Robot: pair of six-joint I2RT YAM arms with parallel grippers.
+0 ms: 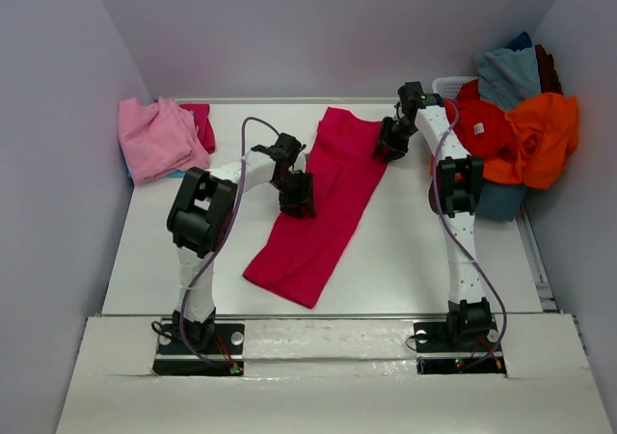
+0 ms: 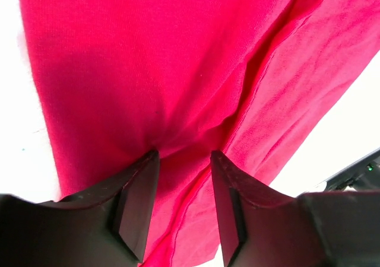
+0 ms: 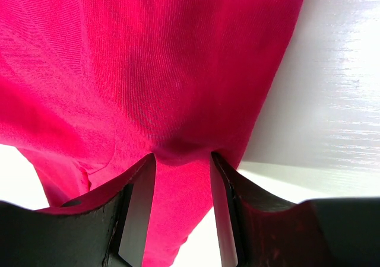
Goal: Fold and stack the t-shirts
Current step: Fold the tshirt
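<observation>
Crimson-magenta t-shirt [image 1: 323, 203], folded into a long strip, lying flat and slantwise across the white table [image 1: 415, 251]. The left gripper [image 1: 297, 201] sits on the strip's left edge near mid-length. The right gripper [image 1: 390, 147] sits at its far right edge. In both wrist views the jaws stand apart, fingertips [image 2: 151, 160] on puckered cloth and inner pads bare. A folded light pink t-shirt [image 1: 154, 140] lies at the far left. Orange [image 1: 540, 135], red [image 1: 482, 125] and grey-blue [image 1: 506, 72] t-shirts are heaped at the far right.

T-shirt [image 1: 318, 203] in the middle, folded stack [image 1: 159, 137] left, heap [image 1: 516, 130] right
</observation>
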